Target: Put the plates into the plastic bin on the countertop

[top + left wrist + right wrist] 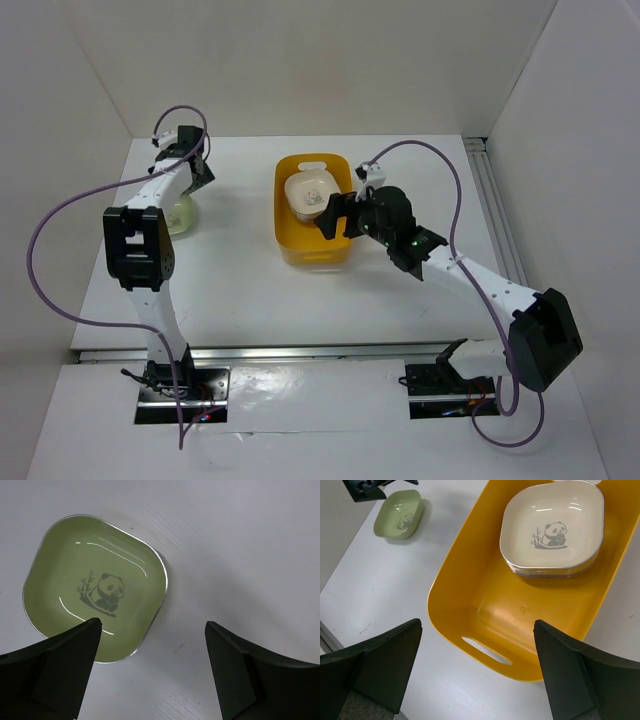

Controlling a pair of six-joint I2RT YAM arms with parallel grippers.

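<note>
Looking down from the top camera, the bin [313,228] is a glossy orange-yellow tub with rounded corners. It sits mid-countertop [250,290], a matte white surface closed in by white walls [300,60]. A cream plate [308,190], shallow and rounded-square, lies in the bin's far half. The green plate [180,215] rests flat toward the countertop's left edge, well apart from the bin and partly hidden by the left arm [140,245]. That arm reaches far with its elbow raised, and the left gripper [200,178] hangs over the plate's far side. The right arm [480,285] stretches in from the right, carrying the right gripper [335,212] over the bin's right rim.

From the left wrist, the green plate shows a smooth glazed well, a thin pale rim and a panda motif. Its near corner is hidden behind the left gripper, and open countertop lies to its right. The jaws stand wide apart, holding nothing.

From the right wrist, the cream plate tops a stack [547,570] of nested plates, several rims showing, at the bin's farther end. The nearer part of the bin floor is open, with a slot handle cut in that end. The right jaws are spread wide and empty above it.
</note>
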